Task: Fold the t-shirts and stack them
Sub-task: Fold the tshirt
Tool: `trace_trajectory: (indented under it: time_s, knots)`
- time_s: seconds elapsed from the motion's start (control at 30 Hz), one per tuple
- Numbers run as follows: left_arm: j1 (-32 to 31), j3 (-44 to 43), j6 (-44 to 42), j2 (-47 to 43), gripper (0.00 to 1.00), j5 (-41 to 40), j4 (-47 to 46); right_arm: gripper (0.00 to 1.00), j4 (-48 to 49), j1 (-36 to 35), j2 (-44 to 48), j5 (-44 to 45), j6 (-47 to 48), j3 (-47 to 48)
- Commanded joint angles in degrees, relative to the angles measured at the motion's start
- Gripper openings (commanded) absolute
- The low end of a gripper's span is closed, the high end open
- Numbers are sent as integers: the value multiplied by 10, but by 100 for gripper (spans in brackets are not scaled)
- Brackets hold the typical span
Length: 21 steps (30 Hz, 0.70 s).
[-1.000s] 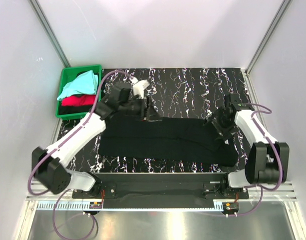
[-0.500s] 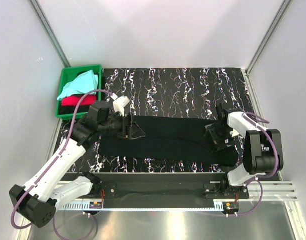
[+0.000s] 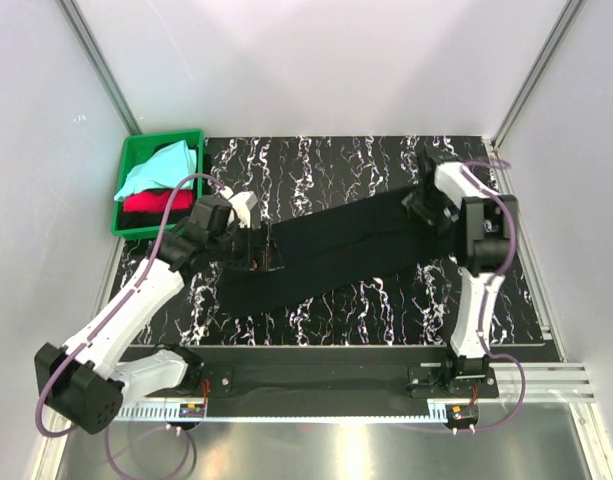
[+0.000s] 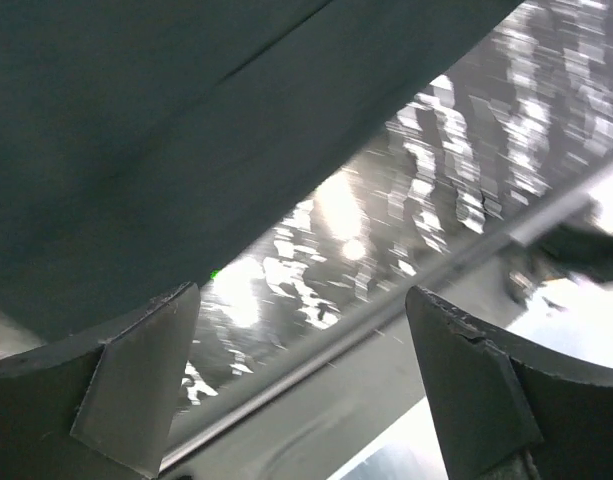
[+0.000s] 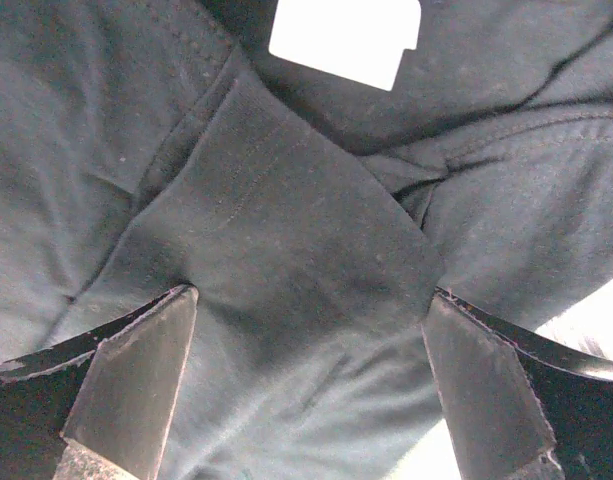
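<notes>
Right hand (image 5: 308, 293) spread wide over black tee (image 5: 136, 120).

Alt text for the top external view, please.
A black t-shirt stretches diagonally across the table, left gripper at its near-left end, right gripper at its far-right end. A green crate far left holds an aqua shirt and a red shirt.

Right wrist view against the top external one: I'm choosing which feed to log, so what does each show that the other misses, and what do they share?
Only the right wrist view shows the white neck label, the collar seams, and that the right gripper stands open over the cloth. Of the two, only the top external view shows the green crate holding the aqua t-shirt and red t-shirt, the left gripper, and the whole table. Both show the black t-shirt, which lies diagonally in the top view.
</notes>
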<state>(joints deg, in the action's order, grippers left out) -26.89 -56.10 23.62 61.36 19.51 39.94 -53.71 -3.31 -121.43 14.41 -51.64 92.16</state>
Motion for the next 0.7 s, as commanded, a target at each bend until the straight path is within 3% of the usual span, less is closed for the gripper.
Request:
trace_trajectory:
  time_s: [0.0, 0.13, 0.23, 0.33, 0.43, 0.67]
  knots:
    - [1, -31, 10, 57, 91, -127, -3, 100, 41, 1, -120, 106, 150, 176]
    - [-17, -86, -16, 159, 91, -182, 0, 99, 17, 1, -238, 66, 205, 443]
    - [-47, -133, -85, 253, 91, -223, 5, 100, -27, -2, -282, 48, 210, 556]
    - [-53, -169, -124, 313, 92, -228, 6, 100, -45, -5, -248, 36, 232, 552]
    - [-52, -190, -135, 352, 91, -183, -5, 100, -54, -6, -181, 40, 252, 502]
    - [-56, -182, -89, 464, 89, -158, -19, 100, -170, -6, -56, -30, 261, 464]
